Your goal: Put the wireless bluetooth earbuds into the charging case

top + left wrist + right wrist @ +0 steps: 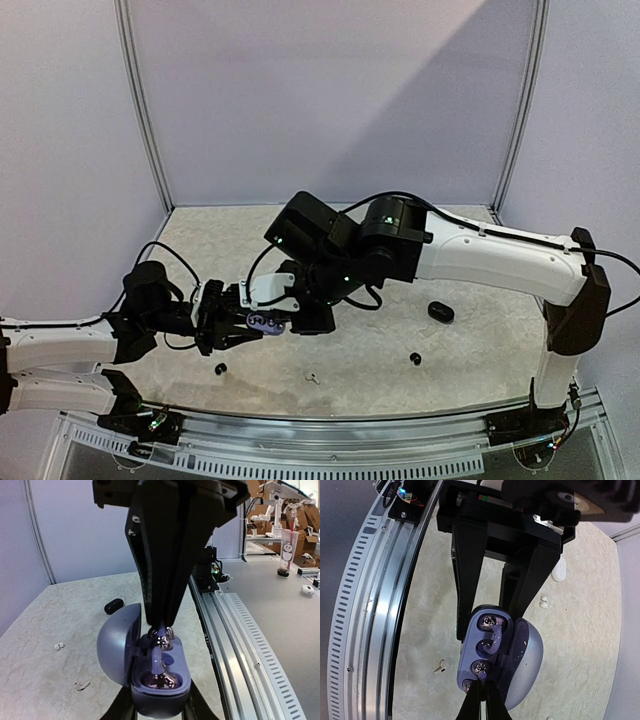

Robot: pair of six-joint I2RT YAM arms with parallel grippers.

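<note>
Left gripper is clamped on the base of the open lavender charging case and holds it off the table, left of centre. The lid is swung open toward the far side.

Right gripper comes down from above with its fingers pinched together. The tips sit right at the case's right-hand well, the one farther from the left gripper's palm. A shiny bud lies directly under them. It can't be told whether the tips are pinching it or only pressing on it.

A second bud sits in the left-hand well. Both also show in the right wrist view, one just ahead of the tips and the other beyond it.

Key relation: the case's long axis runs left-right, in line with the left gripper's fingers, and the wells are in a row along it. The right gripper is the working arm and is already straight over the right-end well, so the move is straight down along its own finger axis with no sideways shift. Likely step: seating that bud.

Loose buds lie on the table below: a black bud near-left, another black bud near-right and a white stemmed bud between them. A closed black case lies to the right, well apart.
</note>
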